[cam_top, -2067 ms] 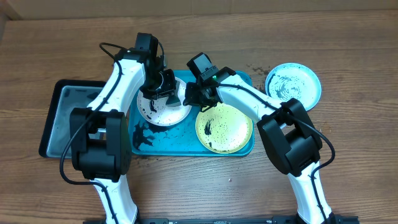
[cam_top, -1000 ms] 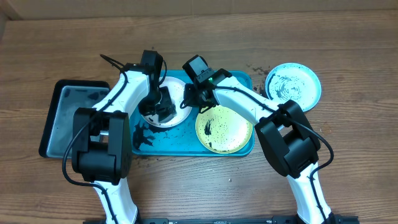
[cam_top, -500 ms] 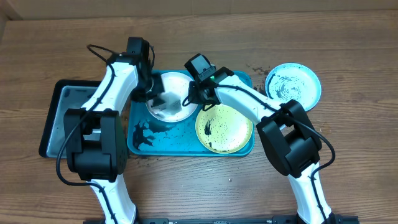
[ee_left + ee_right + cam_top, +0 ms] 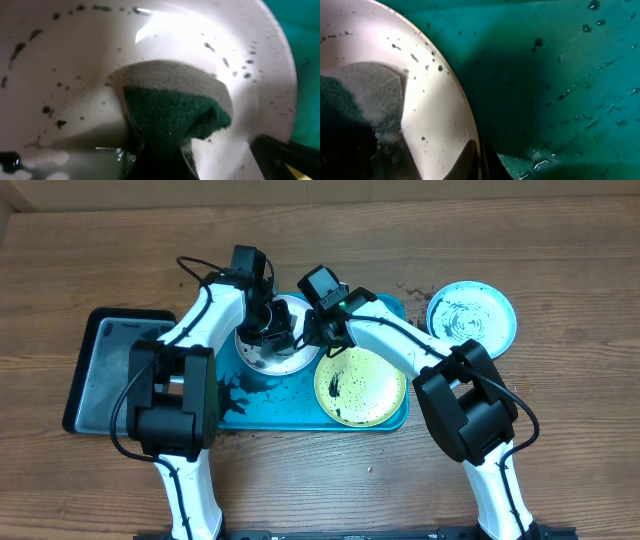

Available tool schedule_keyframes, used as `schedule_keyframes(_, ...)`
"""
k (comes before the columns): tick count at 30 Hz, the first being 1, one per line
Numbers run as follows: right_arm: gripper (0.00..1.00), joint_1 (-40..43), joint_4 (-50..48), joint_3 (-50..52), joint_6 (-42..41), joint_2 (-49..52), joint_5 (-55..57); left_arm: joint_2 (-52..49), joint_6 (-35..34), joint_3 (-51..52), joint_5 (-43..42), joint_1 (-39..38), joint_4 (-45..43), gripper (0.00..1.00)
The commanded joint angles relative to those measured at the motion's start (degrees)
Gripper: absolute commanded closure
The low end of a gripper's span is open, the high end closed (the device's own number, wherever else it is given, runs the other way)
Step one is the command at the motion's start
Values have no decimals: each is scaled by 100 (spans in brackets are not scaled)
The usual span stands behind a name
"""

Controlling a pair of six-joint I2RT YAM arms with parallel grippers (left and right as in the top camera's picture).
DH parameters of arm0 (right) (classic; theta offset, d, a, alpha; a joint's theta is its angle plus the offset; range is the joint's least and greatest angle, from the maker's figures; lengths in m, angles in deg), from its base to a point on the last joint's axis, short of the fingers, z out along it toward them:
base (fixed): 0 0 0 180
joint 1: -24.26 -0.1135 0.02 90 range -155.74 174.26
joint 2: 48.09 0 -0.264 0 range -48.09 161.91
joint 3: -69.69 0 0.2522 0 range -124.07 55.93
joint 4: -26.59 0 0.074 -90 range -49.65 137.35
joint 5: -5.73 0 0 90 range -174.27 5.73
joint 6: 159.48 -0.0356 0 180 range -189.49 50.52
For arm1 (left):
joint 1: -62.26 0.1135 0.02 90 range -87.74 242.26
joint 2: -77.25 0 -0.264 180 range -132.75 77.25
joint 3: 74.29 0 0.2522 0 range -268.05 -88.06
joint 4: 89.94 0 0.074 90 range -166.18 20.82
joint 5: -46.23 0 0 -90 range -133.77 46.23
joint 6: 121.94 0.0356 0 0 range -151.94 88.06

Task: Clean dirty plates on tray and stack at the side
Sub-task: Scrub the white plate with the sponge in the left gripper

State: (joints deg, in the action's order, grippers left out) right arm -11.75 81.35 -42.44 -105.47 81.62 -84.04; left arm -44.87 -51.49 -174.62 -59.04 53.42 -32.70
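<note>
The white plate [image 4: 288, 352] sits tilted on the turquoise tray [image 4: 290, 408], speckled with dark spots [image 4: 75, 60] [image 4: 430, 110]. My left gripper [image 4: 268, 332] is shut on a green and grey sponge [image 4: 175, 112] pressed into the plate's bowl; the sponge also shows in the right wrist view [image 4: 365, 95]. My right gripper [image 4: 310, 332] is shut on the white plate's rim [image 4: 476, 155]. The yellow-green plate [image 4: 360, 385] lies on the tray's right half, smeared dark. The light blue plate [image 4: 471, 318] lies on the table to the right of the tray.
A black tray with grey inside [image 4: 105, 370] lies left of the turquoise tray. Dark smears [image 4: 235, 395] mark the turquoise tray's left part. Small dark specks [image 4: 410, 288] dot the wood near the light blue plate.
My left gripper has swept the sponge across the white plate, left toward the tray's edge and back to the plate's middle. The right gripper kept its hold on the rim.
</note>
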Motion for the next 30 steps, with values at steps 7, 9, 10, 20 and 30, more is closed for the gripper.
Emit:
schedule_keyframes(7,96,83,153,90,-26,94,271,-341,-398,-4,2017,413,717,96)
schedule_keyframes(9,96,83,153,90,-28,94,271,-337,-560,-120,2509,511,1019,96)
schedule_keyframes(10,96,83,153,90,-26,94,271,-337,-636,-201,2743,566,1187,96)
schedule_keyframes(20,96,81,111,90,-26,94,269,-332,-638,-1233,2579,758,1843,96)
schedule_keyframes(30,96,81,-17,90,-26,94,175,-352,-267,-1104,-46,605,697,96)
